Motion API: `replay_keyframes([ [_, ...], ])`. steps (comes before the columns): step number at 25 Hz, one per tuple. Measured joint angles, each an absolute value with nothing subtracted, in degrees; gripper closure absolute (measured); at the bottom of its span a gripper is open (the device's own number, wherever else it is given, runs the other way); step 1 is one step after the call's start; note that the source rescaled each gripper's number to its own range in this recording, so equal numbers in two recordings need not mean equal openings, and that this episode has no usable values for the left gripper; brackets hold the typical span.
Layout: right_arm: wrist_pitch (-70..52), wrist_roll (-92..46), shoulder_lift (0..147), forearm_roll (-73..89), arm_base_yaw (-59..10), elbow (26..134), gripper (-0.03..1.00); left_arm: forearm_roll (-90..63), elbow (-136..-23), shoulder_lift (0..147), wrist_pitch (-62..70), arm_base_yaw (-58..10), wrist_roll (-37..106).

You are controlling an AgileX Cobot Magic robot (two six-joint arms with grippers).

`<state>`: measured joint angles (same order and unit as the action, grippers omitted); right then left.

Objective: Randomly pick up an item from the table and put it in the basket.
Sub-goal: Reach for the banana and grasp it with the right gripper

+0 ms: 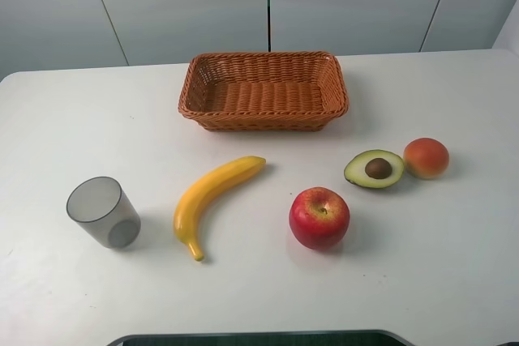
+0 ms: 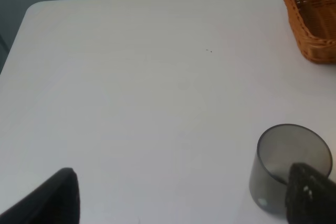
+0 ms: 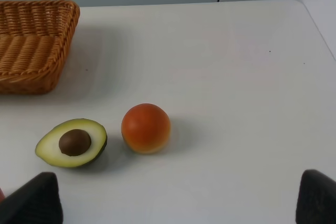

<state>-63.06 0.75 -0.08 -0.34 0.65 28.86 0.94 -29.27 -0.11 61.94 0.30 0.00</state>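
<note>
Exterior high — banana [image 1: 212, 197] on table [image 1: 73, 111], basket [image 1: 263, 119] apart.

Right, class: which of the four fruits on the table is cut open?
The halved avocado, showing green flesh and a brown pit; the banana, red apple and orange-red fruit are whole.

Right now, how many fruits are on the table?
4: banana left of centre, apple to its right, avocado half and peach side by side further right. None seems hidden.

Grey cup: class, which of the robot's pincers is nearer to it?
Left. The left pincer is nearer to the cup; the right pincer is over by the avocado instead.
</note>
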Motion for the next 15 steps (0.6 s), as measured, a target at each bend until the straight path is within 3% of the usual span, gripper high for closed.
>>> replay_keyframes([
  [15,-63.06,0.75,-0.08,-0.34,0.65,28.86,0.03,0.94,-29.27,-0.11,61.94,0.30,0.00],
])
